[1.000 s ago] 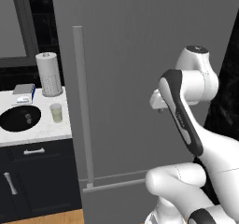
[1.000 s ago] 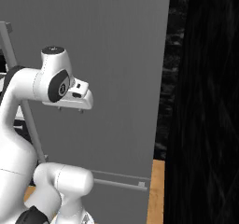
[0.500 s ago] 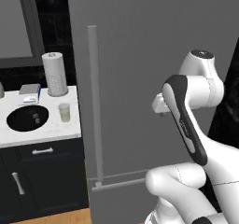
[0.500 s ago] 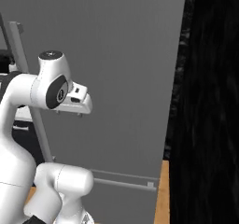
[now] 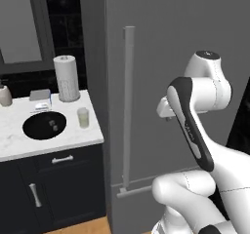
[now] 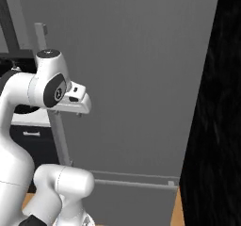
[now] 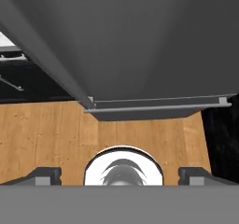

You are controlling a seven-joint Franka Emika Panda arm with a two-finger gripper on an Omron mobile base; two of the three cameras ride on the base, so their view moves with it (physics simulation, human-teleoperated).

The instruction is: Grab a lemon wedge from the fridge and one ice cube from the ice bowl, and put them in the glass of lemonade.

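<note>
- Behind the shut door of the tall matte grey fridge [image 5: 180, 38] the tiny lemon wedge must lie; the door hides it, so I cannot say on which shelf.
- Such a wedge is probably very light, soft and wet, so it can slip or get crushed; I would pinch it gently across its two flat sides.
- First, the door should be taken by its long vertical grey bar handle [image 5: 128, 101], which looks stiff and easy to grasp at the middle.
- On the white marble counter [image 5: 73, 140] left of the fridge stand the wide shallow black ice bowl [image 5: 44, 126] and, just beside it, the small clear glass of lemonade [image 5: 83, 117].
- The two-finger pincer [image 7: 119, 176] has its jaws spread wide, holds nothing, touches nothing, and looks down at the wooden floor [image 7: 42, 134] before the fridge.
</note>
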